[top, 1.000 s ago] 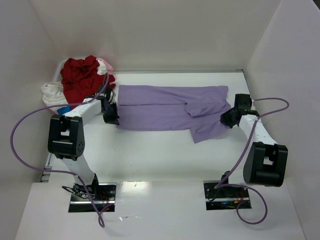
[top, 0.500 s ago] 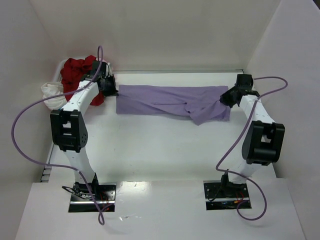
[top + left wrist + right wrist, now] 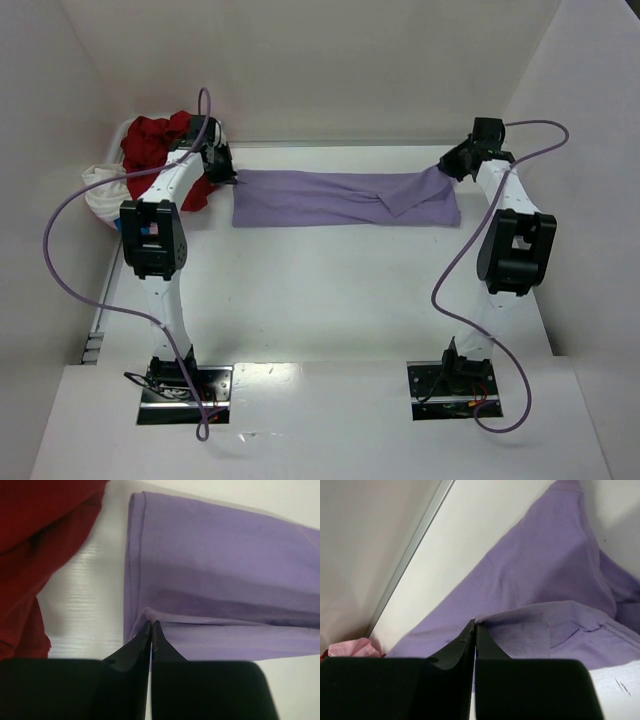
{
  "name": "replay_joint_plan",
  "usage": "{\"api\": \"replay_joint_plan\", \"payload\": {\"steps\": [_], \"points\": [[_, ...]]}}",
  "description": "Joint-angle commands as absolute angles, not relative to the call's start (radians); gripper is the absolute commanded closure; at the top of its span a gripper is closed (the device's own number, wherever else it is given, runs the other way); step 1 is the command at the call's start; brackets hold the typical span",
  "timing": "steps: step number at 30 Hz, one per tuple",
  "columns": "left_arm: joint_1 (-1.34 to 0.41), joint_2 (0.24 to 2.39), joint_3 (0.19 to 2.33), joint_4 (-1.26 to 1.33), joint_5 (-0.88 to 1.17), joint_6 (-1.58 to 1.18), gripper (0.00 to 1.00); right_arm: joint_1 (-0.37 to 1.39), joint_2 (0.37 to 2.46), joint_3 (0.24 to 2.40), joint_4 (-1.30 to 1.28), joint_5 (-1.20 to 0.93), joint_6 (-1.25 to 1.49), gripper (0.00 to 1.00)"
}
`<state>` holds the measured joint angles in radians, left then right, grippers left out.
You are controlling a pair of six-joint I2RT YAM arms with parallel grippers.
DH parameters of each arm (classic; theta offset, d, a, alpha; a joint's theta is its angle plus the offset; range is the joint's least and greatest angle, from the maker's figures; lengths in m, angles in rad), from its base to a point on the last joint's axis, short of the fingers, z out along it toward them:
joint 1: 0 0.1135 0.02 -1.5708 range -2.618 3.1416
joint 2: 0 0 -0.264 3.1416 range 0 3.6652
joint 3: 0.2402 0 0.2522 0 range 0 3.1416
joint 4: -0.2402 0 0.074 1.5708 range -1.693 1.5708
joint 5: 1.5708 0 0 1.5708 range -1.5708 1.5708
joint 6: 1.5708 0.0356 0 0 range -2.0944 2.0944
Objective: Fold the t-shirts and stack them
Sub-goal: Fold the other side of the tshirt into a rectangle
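A white bench (image 3: 330, 300) is seen, closed in by white walls (image 3: 300, 70) at the back and sides. The purple t-shirt (image 3: 330, 198) is laid near the back of the bench as a long folded strip, stretched from left to right. Its left end is pinched by the left gripper (image 3: 151, 625), whose two fingers are pressed tight together on a thin fold of the cloth. Its right end is pinched the same way by the right gripper (image 3: 475, 624), and a flap of cloth is pulled up a little there. The other t-shirts are piled in the back left corner. The red t-shirt (image 3: 155, 148) is on top, and a strip of bare bench is seen between it and the purple one. The white t-shirt (image 3: 100, 188) is at the near left of the pile. A bit of the pink t-shirt (image 3: 354, 648) is seen by the back wall.
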<state>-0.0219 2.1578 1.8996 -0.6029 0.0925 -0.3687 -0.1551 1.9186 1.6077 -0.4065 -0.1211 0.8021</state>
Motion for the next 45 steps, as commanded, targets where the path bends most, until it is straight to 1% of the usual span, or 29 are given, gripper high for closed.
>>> {"api": "replay_joint_plan", "payload": {"steps": [1,9,18,20,24,26,27,28,30,32,33,35,36,38,39,40,41,43,45], "points": [[0.006,2.181,1.96,-0.598,0.074,-0.356,1.0,-0.156,1.971,1.678,-0.379,-0.135,0.793,1.0],[0.006,2.259,2.008,-0.598,0.055,-0.356,1.0,-0.156,2.081,1.738,-0.37,-0.144,0.802,1.0],[0.006,2.313,2.063,-0.598,0.018,-0.336,0.99,-0.156,2.155,1.769,-0.348,-0.144,0.802,1.0],[0.006,2.325,2.097,-0.598,0.008,-0.336,0.96,-0.156,2.175,1.778,-0.348,-0.144,0.793,0.96],[0.006,2.349,2.155,-0.598,0.008,-0.327,0.96,-0.156,2.209,1.836,-0.357,-0.144,0.779,0.96],[0.006,2.373,2.178,-0.609,0.008,-0.327,0.92,-0.156,2.224,1.845,-0.357,-0.144,0.769,0.96],[0.006,2.373,2.187,-0.609,0.008,-0.327,0.83,-0.156,2.236,1.868,-0.357,-0.144,0.756,0.93],[0.006,2.373,2.197,-0.62,0.008,-0.327,0.8,-0.156,2.25,1.868,-0.368,-0.155,0.756,0.92],[0.006,2.373,2.197,-0.62,0.008,-0.327,0.72,-0.156,2.273,1.907,-0.368,-0.166,0.738,0.83],[0.006,2.364,2.197,-0.62,0.017,-0.318,0.59,-0.166,2.286,1.934,-0.402,-0.187,0.709,0.72],[0.006,2.364,2.197,-0.62,0.017,-0.318,0.55,-0.166,2.286,1.956,-0.402,-0.187,0.7,0.63],[0.006,2.33,2.197,-0.62,0.032,-0.307,0.48,-0.166,2.286,1.966,-0.411,-0.198,0.672,0.52],[0.006,2.321,2.197,-0.62,0.058,-0.296,0.46,-0.166,2.272,1.977,-0.411,-0.198,0.672,0.48],[-0.003,2.287,2.187,-0.62,0.093,-0.281,0.42,-0.166,2.232,1.977,-0.42,-0.198,0.66,0.44],[-0.003,2.277,2.177,-0.62,0.113,-0.258,0.4,-0.166,2.214,1.977,-0.42,-0.213,0.65,0.44],[-0.017,2.264,2.177,-0.609,0.167,-0.246,0.36,-0.166,2.195,1.956,-0.42,-0.23,0.65,0.43],[-0.038,2.243,2.154,-0.609,0.19,-0.235,0.34,-0.166,2.156,1.941,-0.42,-0.244,0.65,0.43],[-0.064,2.218,2.126,-0.609,0.256,-0.213,0.32,-0.152,2.113,1.878,-0.42,-0.244,0.629,0.43],[-0.118,2.177,2.064,-0.6,0.265,-0.213,0.3,-0.117,2.042,1.781,-0.399,-0.244,0.629,0.43]]}}
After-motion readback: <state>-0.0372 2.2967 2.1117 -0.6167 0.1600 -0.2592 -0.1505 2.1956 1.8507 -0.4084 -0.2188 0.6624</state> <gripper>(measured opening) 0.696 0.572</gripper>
